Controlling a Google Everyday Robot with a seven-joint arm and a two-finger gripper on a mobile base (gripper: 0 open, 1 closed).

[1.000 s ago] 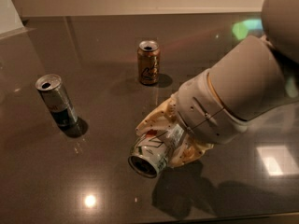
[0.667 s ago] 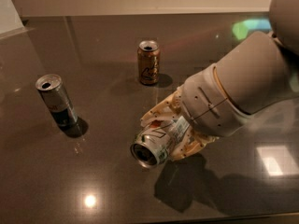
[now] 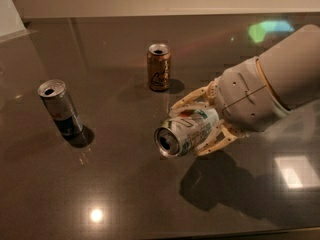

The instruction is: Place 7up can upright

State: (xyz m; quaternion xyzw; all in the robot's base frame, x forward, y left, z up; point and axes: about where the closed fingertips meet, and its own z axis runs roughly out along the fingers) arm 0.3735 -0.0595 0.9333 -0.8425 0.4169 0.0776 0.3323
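Gripper [image 3: 189, 132] over the right-centre of the table [image 3: 125, 189], its pale ribbed fingers [image 3: 191, 99] pinching the 7up can [image 3: 192, 125] from both sides. The can lies on its side, apparently clear of the surface judging by its shadow, its silver top facing lower left. Step in hand: reorienting the held can. The next move calls for turning the wrist until the base faces down, then lowering. Smooth thin aluminium cylinder; glossy dark tabletop; a brown can [image 3: 159, 67] and a slim silver can [image 3: 61, 108] stand upright, well apart
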